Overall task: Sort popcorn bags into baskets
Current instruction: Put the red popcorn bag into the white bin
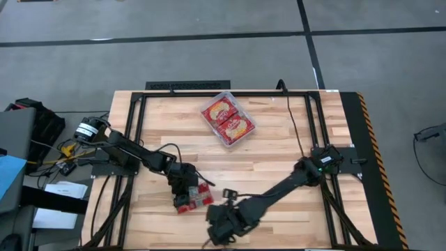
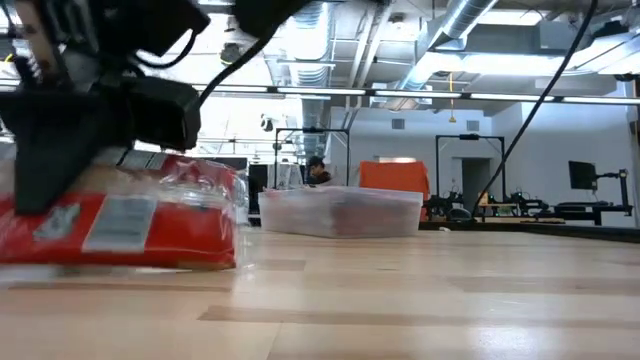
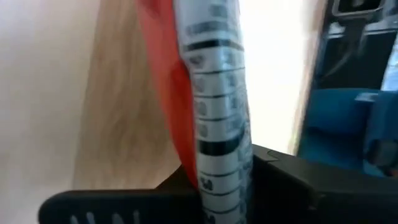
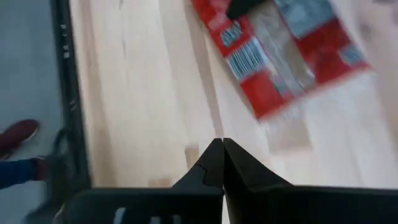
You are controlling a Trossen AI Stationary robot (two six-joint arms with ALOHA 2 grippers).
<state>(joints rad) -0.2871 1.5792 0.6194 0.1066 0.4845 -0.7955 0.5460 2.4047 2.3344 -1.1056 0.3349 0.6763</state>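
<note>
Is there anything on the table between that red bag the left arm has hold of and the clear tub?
Nothing visible. The left gripper is shut on a popcorn bag near the front edge, and the bare wood between it and the tub holds nothing. The right gripper, shut, sits off to the side of that path.

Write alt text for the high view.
Seen from above, the left claw holds a red popcorn bag at the wooden table's near edge, the right claw beside it. A clear basket holding bags stands near the far edge.
</note>
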